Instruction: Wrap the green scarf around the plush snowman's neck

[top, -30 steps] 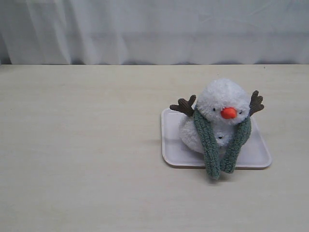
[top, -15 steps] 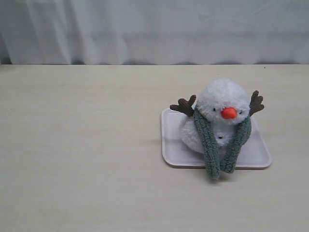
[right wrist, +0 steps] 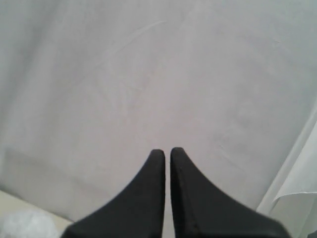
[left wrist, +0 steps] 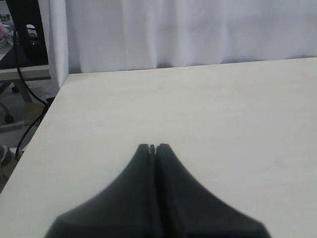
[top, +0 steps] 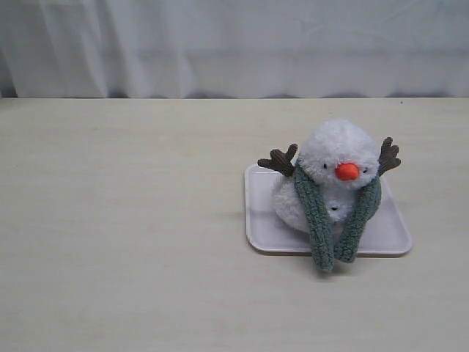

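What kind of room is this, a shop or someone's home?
Probably a robot test lab: a plain table screened by white curtains, cables beside it, and one snowman staged on a tray.

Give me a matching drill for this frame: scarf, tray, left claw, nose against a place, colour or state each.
Things:
1 green scarf
2 tray
3 left claw
4 nose

Descriptions:
a shut, holding nothing
b orange
c draped, both ends hanging down in front
d white, flat under the snowman

Pairs: 1-c, 2-d, 3-a, 4-b
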